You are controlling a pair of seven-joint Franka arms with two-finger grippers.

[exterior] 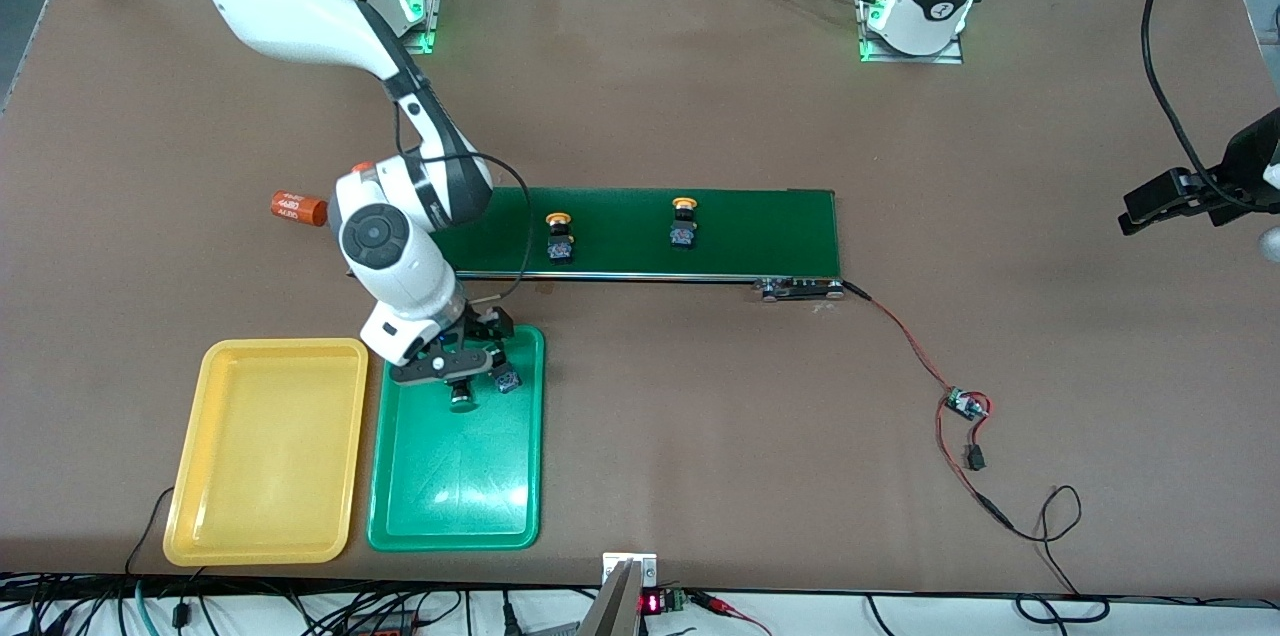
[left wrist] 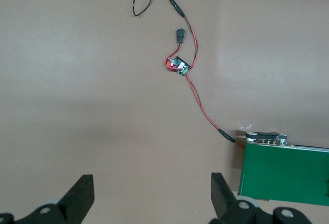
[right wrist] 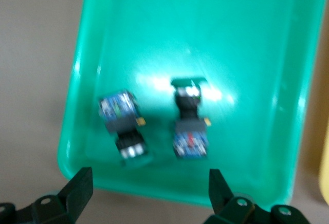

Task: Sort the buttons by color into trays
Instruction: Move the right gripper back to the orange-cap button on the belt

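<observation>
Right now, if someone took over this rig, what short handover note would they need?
Right gripper: open, over the green tray at its end nearest the belt, holding nothing.
Left gripper: open, empty, waiting over bare table near the belt's end.
Done: both green buttons lie on their sides in the green tray.
Left: two yellow buttons sit on the belt; the yellow tray holds none yet.
</observation>
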